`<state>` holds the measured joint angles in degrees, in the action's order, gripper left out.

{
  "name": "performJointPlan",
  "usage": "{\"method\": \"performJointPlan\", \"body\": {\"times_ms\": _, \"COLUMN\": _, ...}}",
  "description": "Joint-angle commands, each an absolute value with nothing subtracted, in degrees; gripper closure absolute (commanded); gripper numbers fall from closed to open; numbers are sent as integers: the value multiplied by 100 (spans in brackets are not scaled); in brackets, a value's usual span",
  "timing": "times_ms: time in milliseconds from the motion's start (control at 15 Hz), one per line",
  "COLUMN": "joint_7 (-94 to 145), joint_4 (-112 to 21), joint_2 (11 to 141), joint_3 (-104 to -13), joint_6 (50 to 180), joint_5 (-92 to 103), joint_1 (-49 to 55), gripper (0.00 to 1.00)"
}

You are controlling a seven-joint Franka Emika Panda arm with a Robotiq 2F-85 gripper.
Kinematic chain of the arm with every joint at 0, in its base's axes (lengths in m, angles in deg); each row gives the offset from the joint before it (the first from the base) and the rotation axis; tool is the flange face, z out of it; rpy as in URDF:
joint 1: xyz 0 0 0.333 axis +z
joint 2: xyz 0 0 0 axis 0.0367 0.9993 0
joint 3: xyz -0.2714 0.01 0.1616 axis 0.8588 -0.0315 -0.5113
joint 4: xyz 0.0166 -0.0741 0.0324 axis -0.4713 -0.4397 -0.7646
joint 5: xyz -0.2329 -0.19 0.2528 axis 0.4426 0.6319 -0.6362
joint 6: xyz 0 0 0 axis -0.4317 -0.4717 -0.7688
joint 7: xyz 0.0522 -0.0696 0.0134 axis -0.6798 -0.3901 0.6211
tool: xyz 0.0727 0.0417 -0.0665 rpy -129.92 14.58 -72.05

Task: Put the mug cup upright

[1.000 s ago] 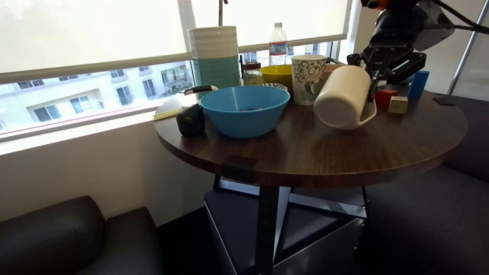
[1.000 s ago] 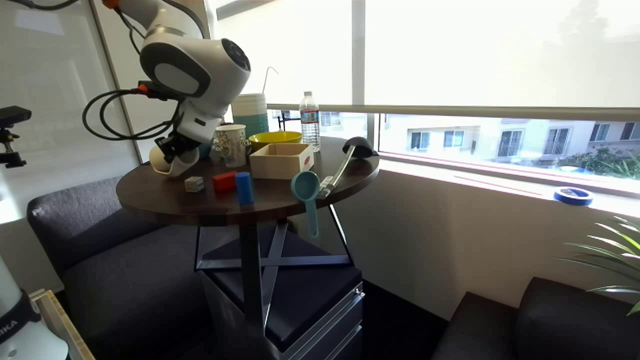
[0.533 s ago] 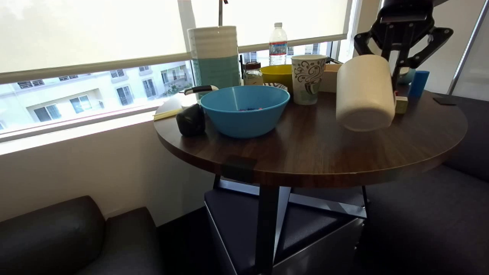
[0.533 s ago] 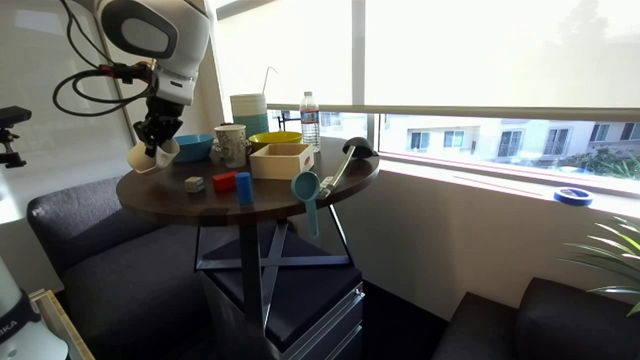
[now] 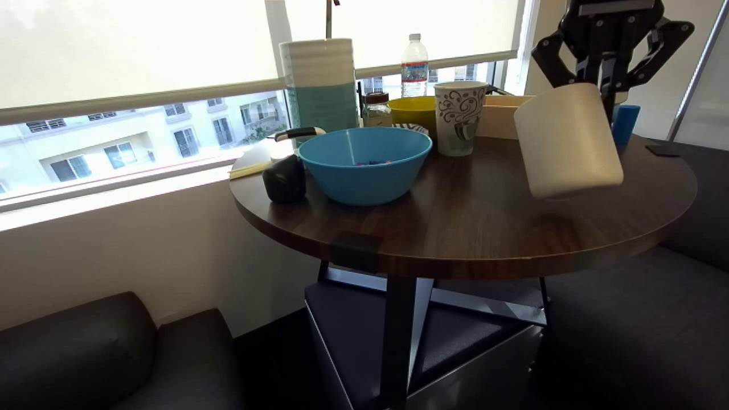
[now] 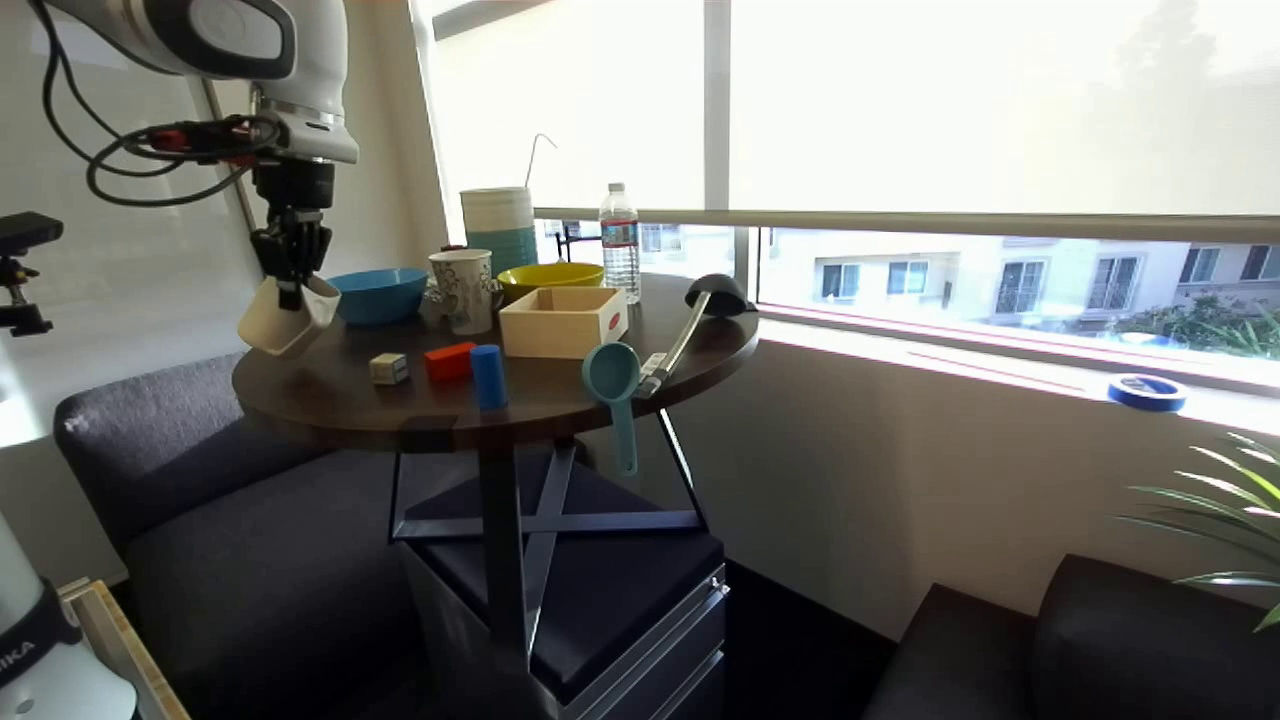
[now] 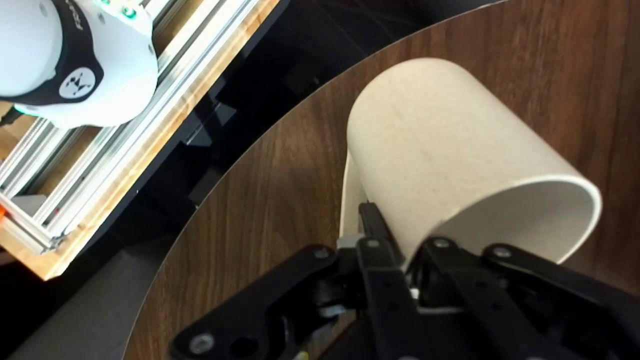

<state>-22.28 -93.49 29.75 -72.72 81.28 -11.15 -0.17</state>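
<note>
Over the tabletop (image 5: 455,222), well apart from the blue bowl (image 5: 364,176), I have the mug cup (image 7: 450,145) tilted, mouth higher than base. My pincer (image 7: 406,245) is pinched on its wall at the rim, next to the handle (image 7: 351,197). Can't tell from my three views whether the base is touching the tabletop or clear of it

Beige mug cup (image 5: 569,142), tilted, held over table (image 5: 455,222)

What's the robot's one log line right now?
Cream tapered mug: held, tilted, not yet upright | black gripper: shut on mug | round brown table: mug contact unclear
</note>
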Motion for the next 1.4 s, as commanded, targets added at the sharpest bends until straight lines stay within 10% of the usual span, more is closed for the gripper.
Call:
{"method": "performJointPlan", "body": {"times_ms": 0, "joint_7": -1935, "joint_4": -9409, "joint_2": 2813, "joint_3": -7478, "joint_6": 8481, "joint_5": -517, "joint_1": 154, "gripper": 97}}
{"method": "performJointPlan", "body": {"times_ms": 1333, "joint_7": -262, "joint_4": -10813, "joint_2": 2308, "joint_3": -7438, "joint_6": 12474, "joint_5": 139, "joint_1": 270, "gripper": 97}}
